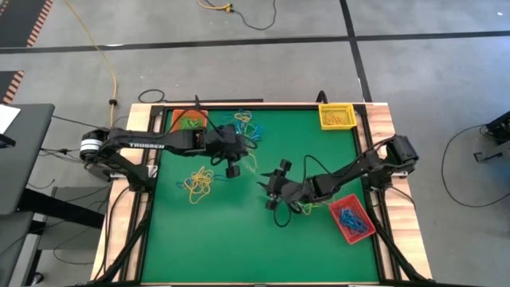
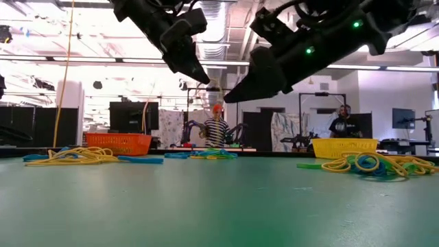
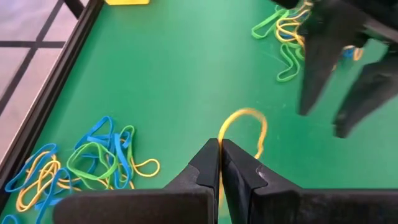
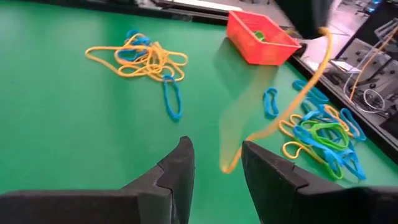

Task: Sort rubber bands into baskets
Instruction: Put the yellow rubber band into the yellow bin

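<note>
Two grippers hang above mid-table: left gripper (image 3: 219, 163) is clamped on a yellow rubber band (image 3: 245, 127); right gripper (image 4: 214, 163) stands parted, empty. Loose rubber bands (image 1: 199, 183) litter the mat.

White "TROSSEN" lettering along the left arm (image 1: 145, 144), no other readable text

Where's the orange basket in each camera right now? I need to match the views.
High view: orange basket at the green mat's top left corner, beside the left arm.
Low view: left of centre, at the far edge.
Left wrist view: not in it.
Right wrist view: at the mat's edge, behind the dangling yellow rubber band.
Shared landmark: that band, pinched in the left gripper.
</note>
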